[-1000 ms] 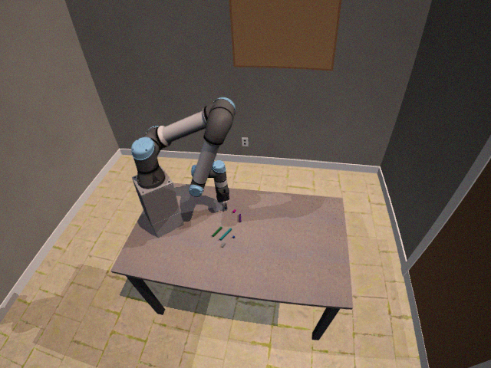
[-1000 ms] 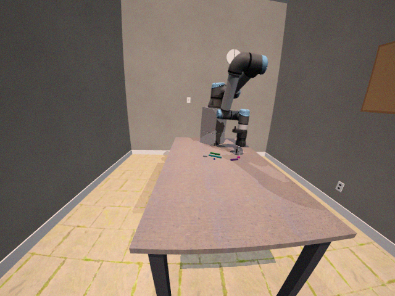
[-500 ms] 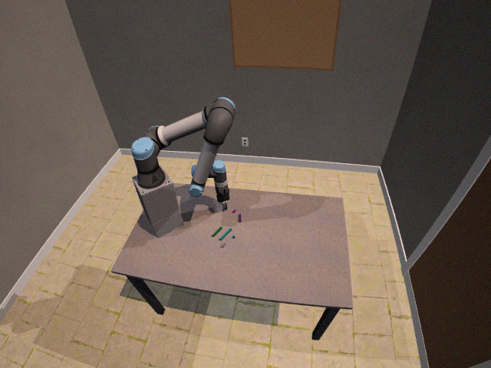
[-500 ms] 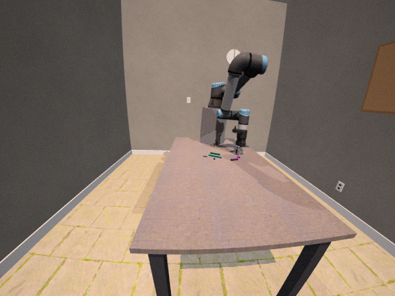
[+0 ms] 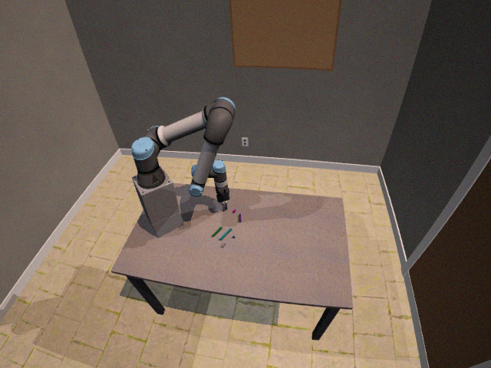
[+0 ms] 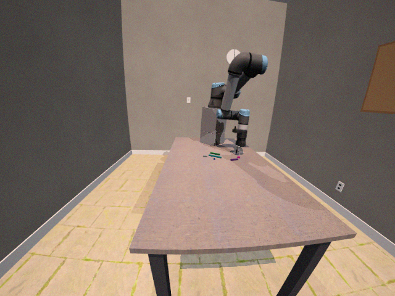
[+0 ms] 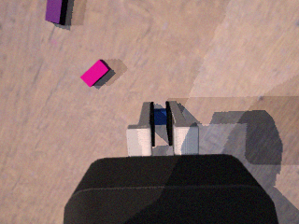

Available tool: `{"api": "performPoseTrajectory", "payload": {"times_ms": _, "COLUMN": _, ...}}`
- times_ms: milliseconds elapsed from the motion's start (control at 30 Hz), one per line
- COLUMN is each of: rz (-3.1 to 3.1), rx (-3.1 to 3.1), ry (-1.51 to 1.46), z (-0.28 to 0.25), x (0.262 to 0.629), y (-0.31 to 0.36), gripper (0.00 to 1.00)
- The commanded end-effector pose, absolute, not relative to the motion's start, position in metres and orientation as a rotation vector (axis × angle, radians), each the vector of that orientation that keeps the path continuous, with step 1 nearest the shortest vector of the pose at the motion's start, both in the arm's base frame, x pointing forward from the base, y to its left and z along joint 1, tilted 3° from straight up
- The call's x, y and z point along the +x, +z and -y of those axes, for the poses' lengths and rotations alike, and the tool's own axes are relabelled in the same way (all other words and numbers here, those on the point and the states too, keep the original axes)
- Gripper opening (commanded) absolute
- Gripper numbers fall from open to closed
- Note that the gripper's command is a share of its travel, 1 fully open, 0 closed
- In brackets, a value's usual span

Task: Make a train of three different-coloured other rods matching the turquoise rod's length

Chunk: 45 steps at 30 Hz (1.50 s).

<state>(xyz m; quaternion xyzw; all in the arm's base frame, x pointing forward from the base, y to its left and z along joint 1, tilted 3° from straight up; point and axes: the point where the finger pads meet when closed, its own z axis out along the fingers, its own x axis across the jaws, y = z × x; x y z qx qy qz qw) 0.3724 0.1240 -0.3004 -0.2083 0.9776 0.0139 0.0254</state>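
Observation:
My gripper [image 7: 160,115] is shut on a small blue rod [image 7: 160,116] and holds it low over the table's far part; it also shows in the top view [image 5: 224,205]. A magenta rod [image 7: 94,73] lies flat on the table to the left ahead of the fingers, apart from them. The end of a purple rod [image 7: 56,10] lies further on. In the top view the magenta rod [image 5: 234,211] and the purple rod [image 5: 239,217] lie just right of the gripper. The turquoise rod [image 5: 225,234] and a green rod [image 5: 216,231] lie side by side nearer the front.
A second small blue rod [image 5: 232,236] lies right of the turquoise rod. A grey rod [image 5: 222,244] lies in front of it. The robot's pedestal [image 5: 158,205] stands at the middle of the table's left edge.

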Motion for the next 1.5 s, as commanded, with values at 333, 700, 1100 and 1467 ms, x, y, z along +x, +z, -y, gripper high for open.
{"api": "performPoseTrajectory", "payload": {"times_ms": 333, "rz": -3.021, "rx": -0.644, "ry": 0.043, "z": -0.124, "x": 0.373, "y": -0.302, "gripper": 0.24}}
{"api": "performPoseTrajectory", "payload": {"times_ms": 700, "rz": -3.021, "rx": -0.644, "ry": 0.043, "z": -0.124, "x": 0.373, "y": -0.311, "gripper": 0.24}}
{"api": "performPoseTrajectory", "payload": {"times_ms": 1100, "rz": -3.021, "rx": -0.644, "ry": 0.043, "z": -0.125, "x": 0.373, "y": -0.312, "gripper": 0.24}}
{"api": "performPoseTrajectory", "payload": {"times_ms": 1467, "rz": -3.021, "rx": -0.644, "ry": 0.043, "z": -0.125, "x": 0.373, "y": -0.312, "gripper": 0.24}}
